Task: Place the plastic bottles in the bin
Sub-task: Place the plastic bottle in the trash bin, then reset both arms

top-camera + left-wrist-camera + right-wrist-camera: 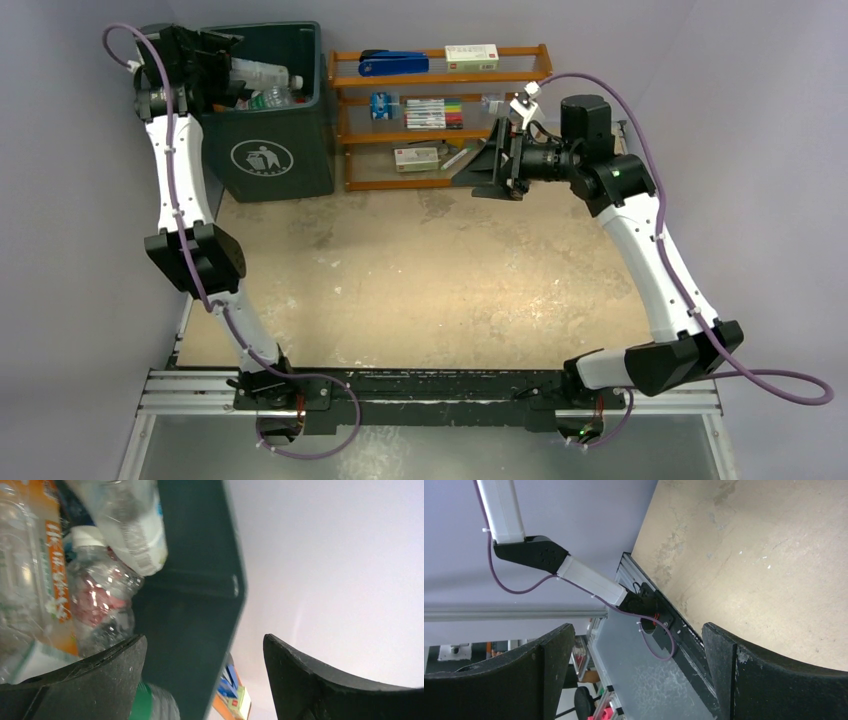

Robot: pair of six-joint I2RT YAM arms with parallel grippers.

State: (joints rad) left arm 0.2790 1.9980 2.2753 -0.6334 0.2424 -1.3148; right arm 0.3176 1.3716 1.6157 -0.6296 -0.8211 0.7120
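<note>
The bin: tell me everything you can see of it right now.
The bin is a dark green, rectangular, plastic-looking tub, upright at the far left corner of the table, with a round white litter logo on its front. Its top is open and plastic bottles are piled inside, close to the rim. The left gripper hangs open over its left edge. The wooden rack stands close on its right.
</note>
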